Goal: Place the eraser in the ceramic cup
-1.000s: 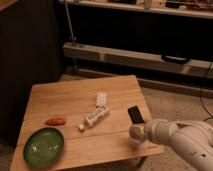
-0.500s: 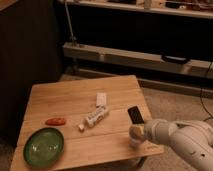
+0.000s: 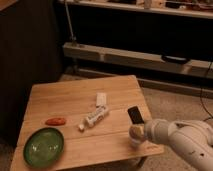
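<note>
The eraser (image 3: pixel 134 115) is a small dark block with a lighter edge, standing tilted above the table's right front corner. My gripper (image 3: pixel 137 131) comes in from the right on a white arm (image 3: pixel 180 140) and holds the eraser by its lower end. Just under the gripper is a small pale round shape that looks like the ceramic cup (image 3: pixel 135 142). It is mostly hidden by the gripper. The eraser is above it, not inside it.
On the wooden table (image 3: pixel 75 95) lie a white tube with a cap (image 3: pixel 95 118), a flat white block (image 3: pixel 101 98), a small red-orange object (image 3: pixel 55 121) and a wide green bowl (image 3: pixel 44 146) at the front left. A shelf unit (image 3: pixel 140 55) stands behind.
</note>
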### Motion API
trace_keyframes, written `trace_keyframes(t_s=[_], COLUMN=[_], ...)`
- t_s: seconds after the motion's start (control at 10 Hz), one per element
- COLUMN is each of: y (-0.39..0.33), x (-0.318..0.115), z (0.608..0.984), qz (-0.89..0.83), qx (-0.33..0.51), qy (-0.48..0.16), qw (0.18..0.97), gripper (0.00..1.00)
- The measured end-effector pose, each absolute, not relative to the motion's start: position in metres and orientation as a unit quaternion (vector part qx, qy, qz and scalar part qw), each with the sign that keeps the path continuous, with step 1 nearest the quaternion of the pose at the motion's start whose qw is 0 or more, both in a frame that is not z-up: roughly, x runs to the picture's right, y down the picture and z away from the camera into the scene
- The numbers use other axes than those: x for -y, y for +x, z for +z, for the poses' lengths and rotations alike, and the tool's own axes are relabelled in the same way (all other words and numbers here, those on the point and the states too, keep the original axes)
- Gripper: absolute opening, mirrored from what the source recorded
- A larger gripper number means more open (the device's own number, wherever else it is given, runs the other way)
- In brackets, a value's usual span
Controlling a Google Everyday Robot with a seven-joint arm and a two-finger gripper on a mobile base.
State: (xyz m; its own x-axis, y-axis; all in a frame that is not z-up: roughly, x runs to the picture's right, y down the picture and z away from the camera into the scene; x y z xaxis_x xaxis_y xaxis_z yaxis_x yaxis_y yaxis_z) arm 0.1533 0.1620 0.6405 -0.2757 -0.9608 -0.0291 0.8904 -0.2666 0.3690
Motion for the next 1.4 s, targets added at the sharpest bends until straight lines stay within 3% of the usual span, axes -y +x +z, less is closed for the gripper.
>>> trace_keyframes(t_s=[1.4], y=[0.155], x=[-0.165], z=[0.6452], qz=[-0.788], qx=[0.144], qy=[0.119], qw=[0.586], gripper=[0.1])
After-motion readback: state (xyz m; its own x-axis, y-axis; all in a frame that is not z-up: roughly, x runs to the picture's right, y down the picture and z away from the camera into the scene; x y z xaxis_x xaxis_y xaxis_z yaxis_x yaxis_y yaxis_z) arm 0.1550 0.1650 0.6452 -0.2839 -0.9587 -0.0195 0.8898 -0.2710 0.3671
